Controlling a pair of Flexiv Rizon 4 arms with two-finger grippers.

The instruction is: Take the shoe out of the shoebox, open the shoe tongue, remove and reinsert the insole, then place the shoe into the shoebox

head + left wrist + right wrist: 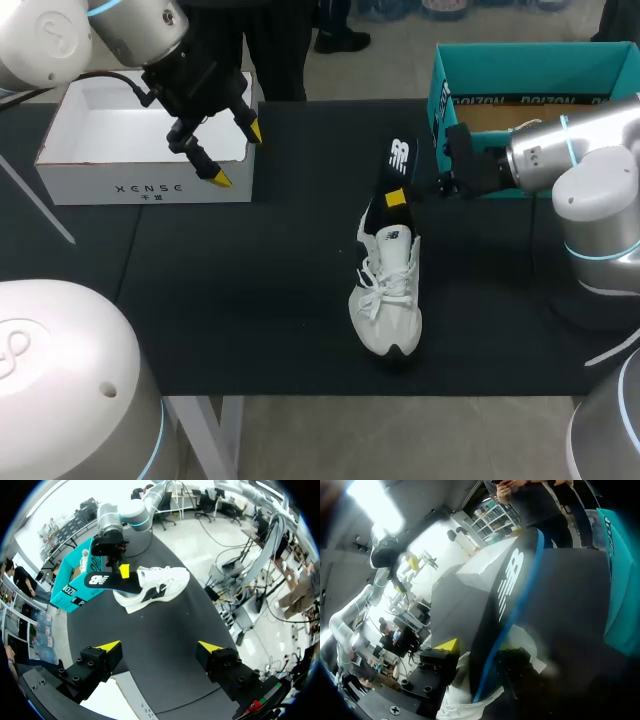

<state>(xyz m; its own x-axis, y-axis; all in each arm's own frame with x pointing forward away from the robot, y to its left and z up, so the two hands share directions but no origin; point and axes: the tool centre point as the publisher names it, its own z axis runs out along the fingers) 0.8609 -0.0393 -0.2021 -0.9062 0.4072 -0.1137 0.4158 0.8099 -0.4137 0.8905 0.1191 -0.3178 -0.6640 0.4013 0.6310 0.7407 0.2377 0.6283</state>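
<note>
Head view, left to right. A white open-topped cardboard box (120, 185) sits at the far left of the black table mat (250, 290). The left gripper (237, 155) hangs over that box's near right corner with its yellow-tipped fingers spread wide and nothing between them. Near the middle of the mat lies a white lace-up sneaker (388, 290), upright on its sole, toe toward the near edge and heel toward the far side. A black foam insole (401, 160) with a blue edge and a white logo stands tilted out of the sneaker's heel opening, its lower end inside the shoe. The right gripper (400, 196) is closing on the insole just above the collar. At the far right stands an open teal cardboard shoebox (530, 65), well apart from the sneaker; the right arm's wrist crosses in front of its near wall.

Left wrist view: the left gripper (160, 647) is parted above the mat and a corner of the white box (125, 700); ahead are the sneaker (162, 582), the raised insole (97, 580) and the shoebox (70, 587).

Right wrist view: the insole (505, 595) passes between the right gripper's (480, 655) fingers, hiding much of the sneaker (455, 705) below.
</note>
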